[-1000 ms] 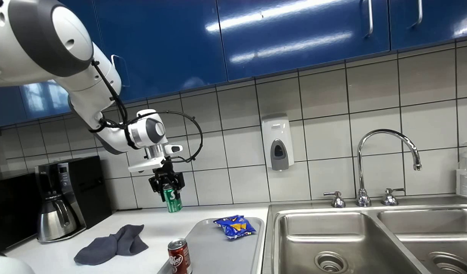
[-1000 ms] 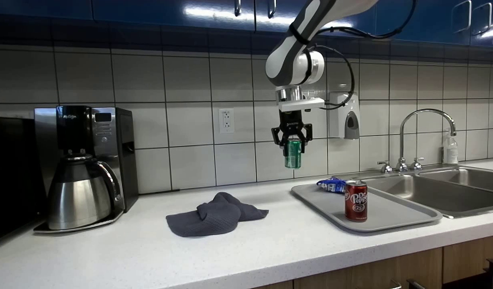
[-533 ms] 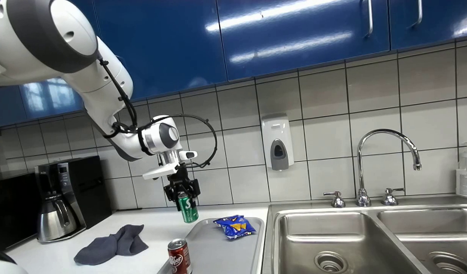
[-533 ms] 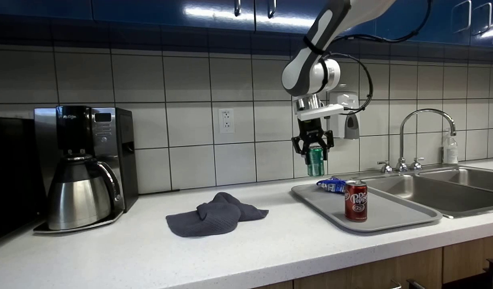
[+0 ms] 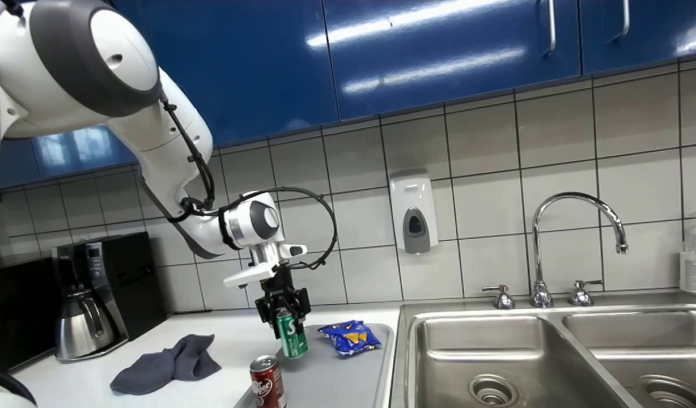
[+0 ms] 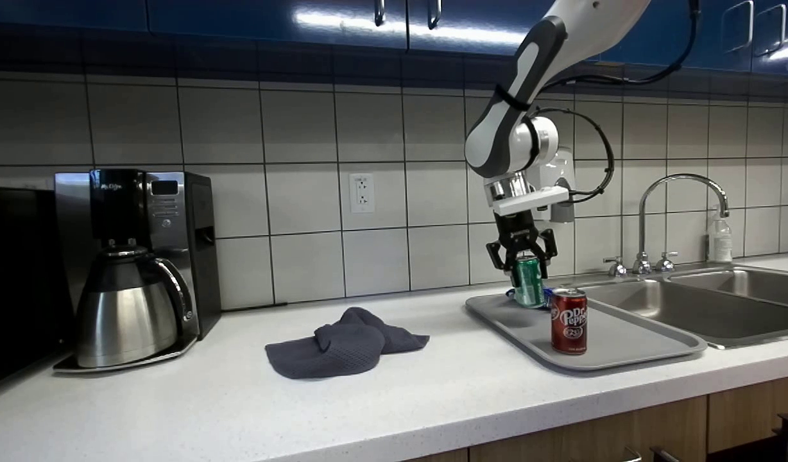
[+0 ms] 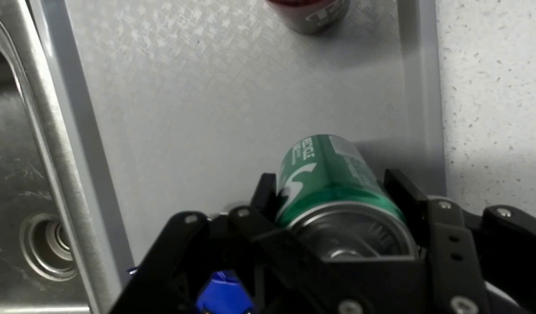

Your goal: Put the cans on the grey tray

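The gripper [image 6: 530,274] has its jaws clamped on the green can [image 7: 327,168], tilted a bit over the grey tray [image 7: 185,109]; honestly can't tell if the base is touching. Red can [image 6: 569,322] already stands on there, near the jaws, so I'd guess only setting-down and release are left. An exterior view shows the blue packet [image 5: 351,338] whole beside the jaws; wrist view just gets a scrap.

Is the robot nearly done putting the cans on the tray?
Nearly, I think. Done: the red can stands on the grey tray. In hand: the gripper holds the green can, tilted, over the tray. Left to do: setting it down and opening those closed jaws.
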Motion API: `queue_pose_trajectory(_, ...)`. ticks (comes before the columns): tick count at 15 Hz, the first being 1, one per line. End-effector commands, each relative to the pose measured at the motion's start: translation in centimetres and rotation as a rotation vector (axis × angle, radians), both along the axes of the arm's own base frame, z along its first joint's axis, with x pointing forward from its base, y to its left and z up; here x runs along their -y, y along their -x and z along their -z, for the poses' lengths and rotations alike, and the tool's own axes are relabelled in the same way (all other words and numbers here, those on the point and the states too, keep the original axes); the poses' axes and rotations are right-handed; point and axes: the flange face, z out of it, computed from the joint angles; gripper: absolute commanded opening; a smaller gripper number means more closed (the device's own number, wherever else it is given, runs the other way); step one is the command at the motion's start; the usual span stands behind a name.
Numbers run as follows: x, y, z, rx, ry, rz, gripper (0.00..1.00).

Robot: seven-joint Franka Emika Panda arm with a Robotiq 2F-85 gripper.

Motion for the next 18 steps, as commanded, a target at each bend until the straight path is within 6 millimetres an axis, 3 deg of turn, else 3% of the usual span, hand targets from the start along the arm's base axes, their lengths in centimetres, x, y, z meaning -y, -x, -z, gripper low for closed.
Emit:
queue_pose_trajectory(1, 0.9, 0.2, 0.7, -0.012, 0.021, 0.013, 0.4)
queue_pose_trajectory(8, 1.8, 0.3, 2.6, -0.038, 0.02, 0.022, 0.4)
queue_pose_trajectory(18, 2.4, 0.7, 2.5, -0.022, -0.009, -0.023, 0.4)
